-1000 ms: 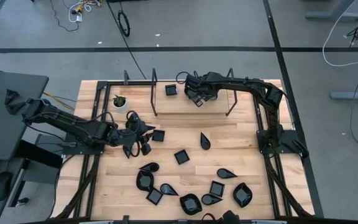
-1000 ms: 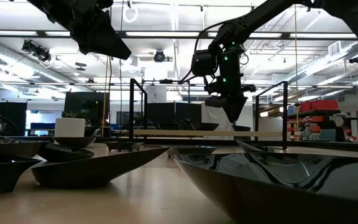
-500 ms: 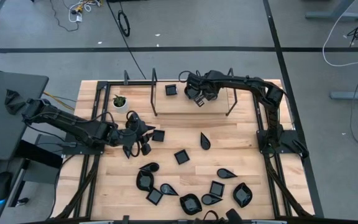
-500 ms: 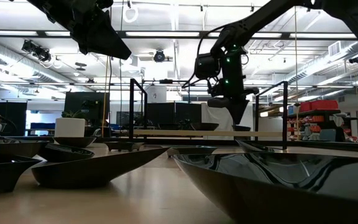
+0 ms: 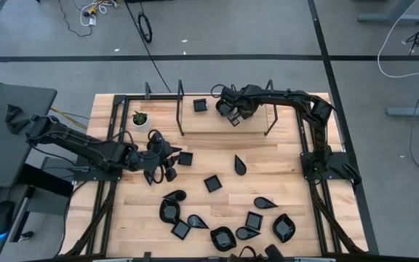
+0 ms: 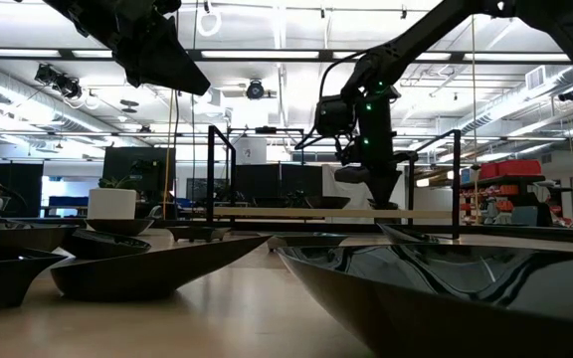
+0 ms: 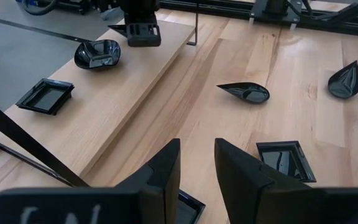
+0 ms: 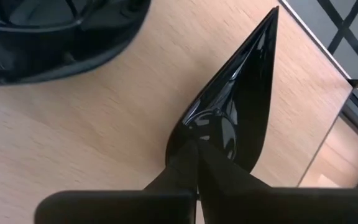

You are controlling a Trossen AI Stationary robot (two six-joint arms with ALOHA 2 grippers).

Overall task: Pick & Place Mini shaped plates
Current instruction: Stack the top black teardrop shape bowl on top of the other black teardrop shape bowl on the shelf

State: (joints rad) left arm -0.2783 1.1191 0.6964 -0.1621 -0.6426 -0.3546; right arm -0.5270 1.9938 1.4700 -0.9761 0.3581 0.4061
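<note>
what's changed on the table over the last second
The right gripper closed on the rim of a teardrop plate over the raised shelf, shifting slightly. The left gripper stayed open over the plates near the table's left side; nothing else moved.

Bright even overhead light; ceiling strips glare in low view; glossy near dish (image 6: 446, 288) blurred.
</note>
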